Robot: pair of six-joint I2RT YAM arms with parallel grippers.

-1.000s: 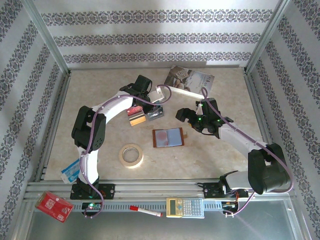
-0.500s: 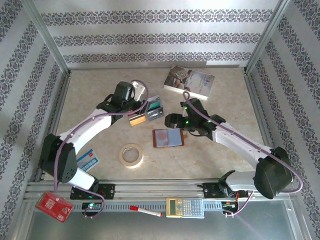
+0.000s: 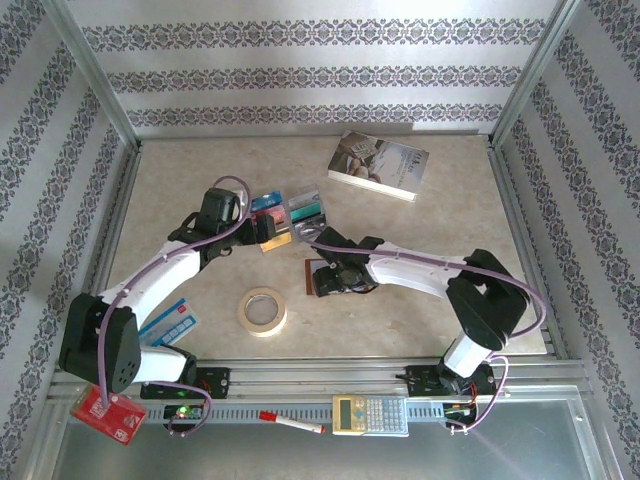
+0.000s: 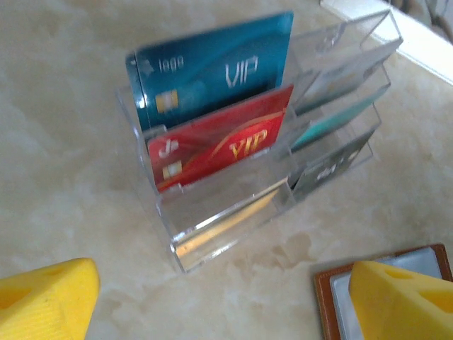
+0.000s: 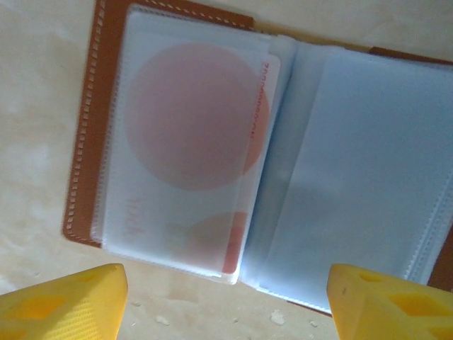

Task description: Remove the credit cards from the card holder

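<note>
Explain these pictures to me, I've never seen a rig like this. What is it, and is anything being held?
These are two robot arms bolted to a table. One picture looks down from above; the other two come from cameras on the wrists, the yellow wedges being fingertips. The left gripper hangs open before a clear stand holding credit cards. The right gripper hangs open over the opened card holder, one card inside. A book and tape roll lie nearby. Nothing is held.

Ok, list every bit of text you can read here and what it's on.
"VIP": blue plastic card in the clear acrylic rack.
"VIP": red plastic card in the next slot.
Too blurred: red print on the pale card in the brown leather card holder; the pale book's cover.
</note>
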